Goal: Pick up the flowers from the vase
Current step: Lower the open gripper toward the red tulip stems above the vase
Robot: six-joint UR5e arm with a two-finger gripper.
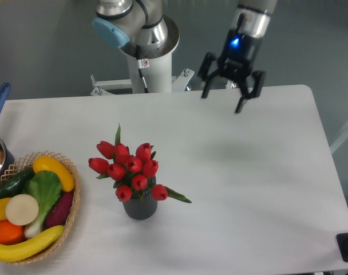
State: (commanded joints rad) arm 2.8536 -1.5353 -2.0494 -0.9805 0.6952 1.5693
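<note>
Camera view, hand (224,102) spread wide and empty above table's far edge, flowers (130,169) standing in vase (140,208)

Silver arm (141,28) with light-blue joint cap, white pedestal, black gripper (222,102) with glowing blue light, dark fingers (241,103)

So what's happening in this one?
The gripper hangs open above the far side of the table, holding nothing. The flowers sit untouched in the vase, well to the gripper's front-left in the camera view. A basket of vegetables sits at the table's left edge.
</note>
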